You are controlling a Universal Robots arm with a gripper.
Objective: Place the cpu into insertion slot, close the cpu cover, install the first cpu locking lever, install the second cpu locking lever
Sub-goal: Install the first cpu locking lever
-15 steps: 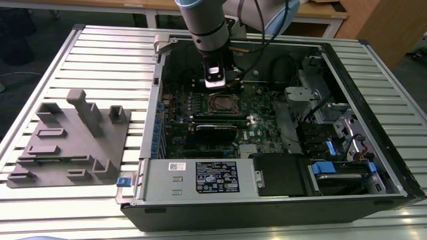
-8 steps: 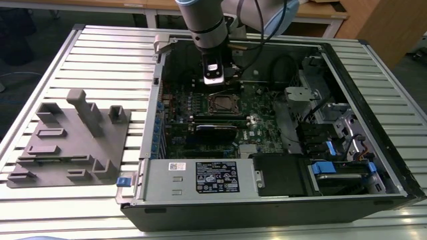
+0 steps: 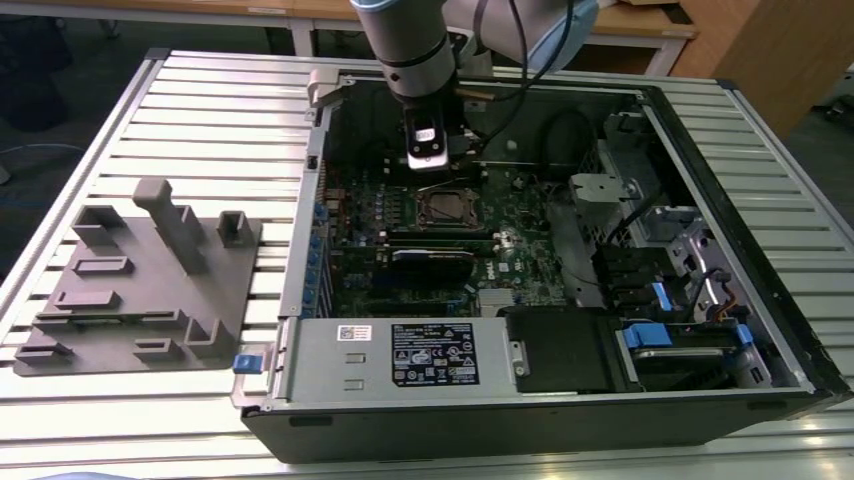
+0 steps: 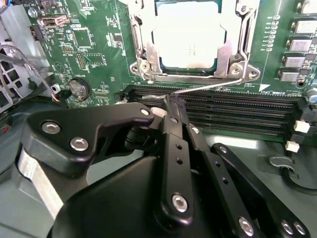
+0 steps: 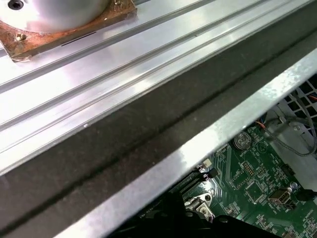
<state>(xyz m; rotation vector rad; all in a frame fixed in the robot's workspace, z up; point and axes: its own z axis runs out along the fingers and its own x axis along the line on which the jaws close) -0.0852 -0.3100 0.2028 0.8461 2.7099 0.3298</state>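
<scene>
Hand: the hand (image 4: 170,105) has its black fingers drawn together and looks clamped on the free end of a thin wire locking lever (image 4: 210,86), though the fingertips hide the contact itself.
Hand position: in the exterior view it hangs down at a slant from the arm into the open computer case (image 3: 400,400), just beside the insertion slot (image 3: 447,207), on the side toward the case's far wall.
Locking lever: it runs from the fingertips along one edge of the socket to that edge's corner, and lies between the socket and the long black memory slots (image 4: 237,106).
Cpu: the cpu (image 4: 185,34) sits flat in the socket with its dull silver top facing up.
Cpu cover: the cpu cover (image 4: 241,37) is down over the chip, and the metal top shows through its square window.
Motherboard: the green motherboard (image 4: 94,44) carries the socket, with a round coin battery (image 4: 78,88) off to one side.
Desk: the ribbed metal desk (image 3: 200,110) bears the case, and a grey moulded fixture (image 3: 134,280) lies on the exterior view's left, well apart from the hand.
</scene>
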